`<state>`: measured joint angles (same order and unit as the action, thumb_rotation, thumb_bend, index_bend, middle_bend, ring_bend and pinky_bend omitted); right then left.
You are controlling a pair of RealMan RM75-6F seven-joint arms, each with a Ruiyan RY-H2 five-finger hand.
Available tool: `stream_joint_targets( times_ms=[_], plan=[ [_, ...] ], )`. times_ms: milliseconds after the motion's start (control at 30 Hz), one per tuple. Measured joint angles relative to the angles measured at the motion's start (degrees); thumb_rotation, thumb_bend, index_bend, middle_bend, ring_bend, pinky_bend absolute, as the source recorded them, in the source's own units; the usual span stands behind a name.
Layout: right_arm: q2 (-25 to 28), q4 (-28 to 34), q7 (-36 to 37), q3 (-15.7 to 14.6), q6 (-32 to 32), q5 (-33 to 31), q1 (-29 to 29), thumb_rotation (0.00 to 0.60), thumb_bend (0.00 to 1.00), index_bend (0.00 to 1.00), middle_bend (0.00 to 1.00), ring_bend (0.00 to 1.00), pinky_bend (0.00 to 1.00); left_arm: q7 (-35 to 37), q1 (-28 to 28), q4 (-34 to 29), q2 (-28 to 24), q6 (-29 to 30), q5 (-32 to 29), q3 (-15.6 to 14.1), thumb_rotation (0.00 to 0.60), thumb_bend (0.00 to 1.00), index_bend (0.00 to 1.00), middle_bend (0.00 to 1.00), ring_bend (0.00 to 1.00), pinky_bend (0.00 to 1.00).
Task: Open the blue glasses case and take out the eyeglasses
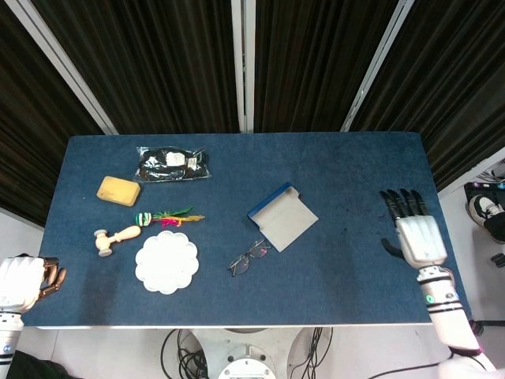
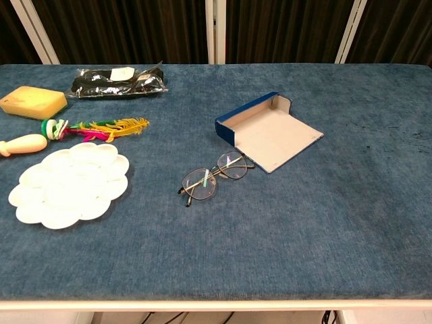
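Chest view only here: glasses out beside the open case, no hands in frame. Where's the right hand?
Observer: Right hand is at the table's right edge, fingers spread, holding nothing.
Operator: Left?
Observer: Left hand is off the near left corner, fingers curled in.
Operator: Anything near the eyeglasses?
Observer: No, only the blue glasses case beside them, open and empty.

Blue-clothed table (image 1: 355,166) w/ dark curtains (image 1: 158,63) behind
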<state>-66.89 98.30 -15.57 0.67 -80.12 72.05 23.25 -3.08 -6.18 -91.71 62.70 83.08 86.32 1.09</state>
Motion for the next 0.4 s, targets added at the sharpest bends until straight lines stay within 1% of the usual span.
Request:
stream_joint_targets(
  times_ms=[133, 233, 333, 400],
  plan=[
    [1.9, -0.4, 5.8, -2.8, -7.1, 3.5, -7.3, 0.600, 0.18, 0.00, 0.09, 0.00, 0.00, -0.2, 0.0, -0.1, 0.1, 0.1, 0.0, 0.0, 0.600, 0.39, 0.84, 0.98, 0.83, 0.66],
    [2.4, -1.7, 9.6, -4.4, -11.6, 6.4, -11.9, 0.600, 0.18, 0.00, 0.09, 0.00, 0.00, -0.4, 0.1, -0.1, 0.1, 0.2, 0.0, 0.0, 0.600, 0.39, 0.84, 0.98, 0.83, 0.66],
    [2.6, -3.1, 11.7, -5.3, -14.6, 9.1, -15.0, 0.600, 0.18, 0.00, 0.09, 0.00, 0.00, -0.4, 0.1, -0.1, 0.1, 0.3, 0.0, 0.0, 0.600, 0.39, 0.84, 0.98, 0.83, 0.66],
    [2.7, -3.6, 11.9, -5.5, -15.1, 10.4, -15.8, 0.600, 0.18, 0.00, 0.09, 0.00, 0.00, -0.5, 0.1, -0.1, 0.2, 0.3, 0.0, 0.1, 0.600, 0.39, 0.84, 0.98, 0.83, 0.66]
  ],
)
